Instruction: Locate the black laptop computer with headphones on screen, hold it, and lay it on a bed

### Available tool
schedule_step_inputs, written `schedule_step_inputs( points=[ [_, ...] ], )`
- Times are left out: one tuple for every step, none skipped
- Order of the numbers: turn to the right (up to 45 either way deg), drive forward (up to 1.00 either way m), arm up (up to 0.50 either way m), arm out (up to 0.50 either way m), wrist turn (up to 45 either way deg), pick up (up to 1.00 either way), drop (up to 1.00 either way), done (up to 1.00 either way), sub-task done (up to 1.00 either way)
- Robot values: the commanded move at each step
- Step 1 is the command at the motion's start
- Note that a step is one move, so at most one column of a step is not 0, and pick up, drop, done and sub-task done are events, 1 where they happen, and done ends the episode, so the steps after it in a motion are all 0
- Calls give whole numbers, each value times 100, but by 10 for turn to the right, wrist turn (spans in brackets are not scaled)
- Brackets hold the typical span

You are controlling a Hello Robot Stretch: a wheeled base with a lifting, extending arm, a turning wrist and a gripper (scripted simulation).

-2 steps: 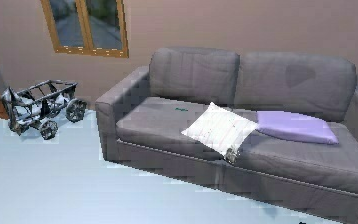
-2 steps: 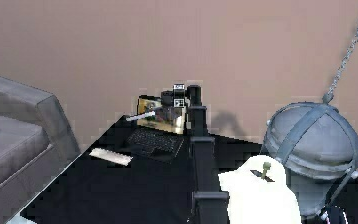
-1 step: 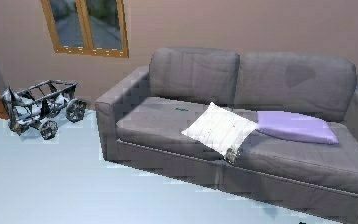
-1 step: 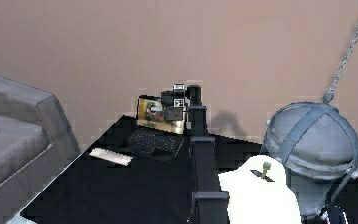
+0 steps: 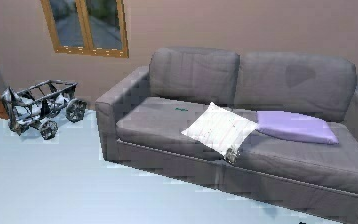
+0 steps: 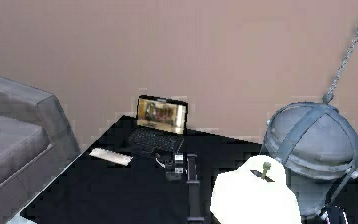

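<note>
Arm (image 6: 192, 190): a dark bar that rises from the bottom edge over the black table (image 6: 79, 195).
Gripper (image 6: 173, 166): at the arm's far end; one cannot tell if it holds anything.
Laptop (image 6: 159, 124): on the table, lid up, at 11 o'clock from the gripper.

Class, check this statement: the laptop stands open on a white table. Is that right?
Not quite. The table is black, not white. The laptop does stand open on it, as the arm side view shows.
</note>
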Motion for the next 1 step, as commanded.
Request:
schedule_step_inputs(
  points=[
    [0,0,0,0,0,100,0,0,0]
  ],
)
